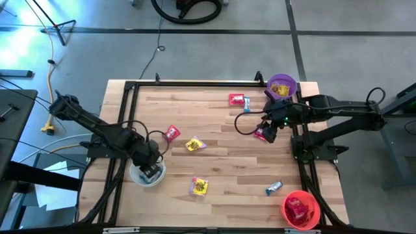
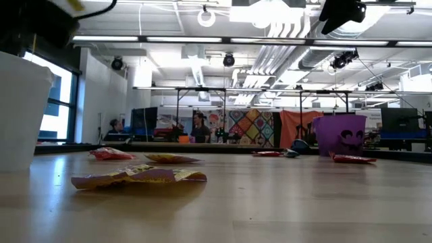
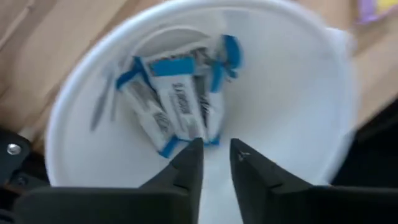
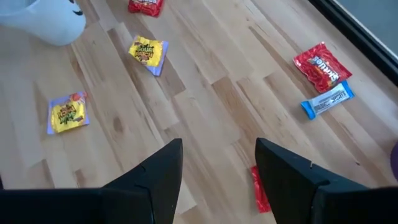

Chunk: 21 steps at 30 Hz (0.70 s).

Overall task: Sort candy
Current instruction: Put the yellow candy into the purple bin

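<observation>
My left gripper (image 1: 151,170) points down into the clear white bowl (image 1: 138,177) near the table's left front. Its fingers stand a little apart (image 3: 215,155), nothing between them, just over several blue-and-white candies (image 3: 174,106) lying on the bowl's bottom. My right gripper (image 1: 268,133) hangs open (image 4: 217,162) above the table's right side, over a red candy (image 4: 261,190) that lies flat on the wood. More candy lies flat on the table: a red one (image 1: 172,133), two yellow ones (image 1: 195,144) (image 1: 199,187), a blue one (image 1: 274,188), and a red and blue pair (image 1: 238,99).
A purple bowl (image 1: 282,86) with yellow candy stands at the far right corner. A red bowl (image 1: 300,209) with red candy stands at the near right corner. A black frame (image 1: 195,83) runs round the table's edges. People sit in the room behind (image 2: 196,127).
</observation>
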Available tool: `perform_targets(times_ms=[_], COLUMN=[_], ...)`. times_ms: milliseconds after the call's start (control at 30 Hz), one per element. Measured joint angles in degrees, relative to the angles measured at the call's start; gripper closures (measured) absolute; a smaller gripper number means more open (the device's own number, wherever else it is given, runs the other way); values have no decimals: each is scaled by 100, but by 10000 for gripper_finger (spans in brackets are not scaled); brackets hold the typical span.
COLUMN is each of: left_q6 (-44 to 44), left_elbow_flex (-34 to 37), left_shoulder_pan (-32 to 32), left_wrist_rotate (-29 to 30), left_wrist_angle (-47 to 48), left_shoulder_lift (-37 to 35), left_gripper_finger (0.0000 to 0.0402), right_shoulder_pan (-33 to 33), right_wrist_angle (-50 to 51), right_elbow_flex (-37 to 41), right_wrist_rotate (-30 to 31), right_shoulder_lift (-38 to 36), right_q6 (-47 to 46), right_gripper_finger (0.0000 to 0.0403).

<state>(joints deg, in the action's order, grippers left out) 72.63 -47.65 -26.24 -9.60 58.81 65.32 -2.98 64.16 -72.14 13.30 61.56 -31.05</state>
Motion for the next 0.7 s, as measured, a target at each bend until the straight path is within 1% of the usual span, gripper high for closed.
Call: perform_targets(times_ms=[100, 200, 267, 367, 433, 500, 533, 567, 633, 700], left_q6=[-140, -666, -973, -1348, -1828, -2560, -2988, -3447, -4458, -5245], left_elbow_flex=[-419, -1001, -1425, -1860, -1938, -1856, -1791, -1734, -1621, -1462], left_shoulder_pan=[-12, -123, -200, -98, 237, 678, 900, 1138, 1604, 2009], left_wrist_rotate=[-88, -85, 272, 1190, 1468, 1478, 1478, 1464, 1282, 1126], left_wrist_angle=[246, 418, 459, 440, 338, 192, 95, -58, -526, -1074], left_shoulder_lift=[1, -38, -57, -56, -28, 75, 145, 218, 382, 588], left_gripper_finger=[309, 291, 292, 316, 346, 380, 390, 395, 392, 389], right_shoulder_pan=[0, 0, 0, 0, 12, 60, 89, 119, 167, 229], right_wrist_angle=[-19, -35, -110, -323, -494, -677, -752, -822, -909, -916], right_elbow_flex=[-3, -4, -4, -4, -4, -2, -3, -2, -2, -2], right_wrist_rotate=[-25, -151, -274, -294, -278, -274, -272, -267, -262, -260], right_shoulder_lift=[28, 151, 286, 564, 742, 894, 954, 1005, 1054, 1058], right_q6=[-121, -169, -102, 134, 273, 303, 281, 261, 187, 25], right_gripper_finger=[206, 206, 206, 206, 206, 206, 206, 206, 206, 206])
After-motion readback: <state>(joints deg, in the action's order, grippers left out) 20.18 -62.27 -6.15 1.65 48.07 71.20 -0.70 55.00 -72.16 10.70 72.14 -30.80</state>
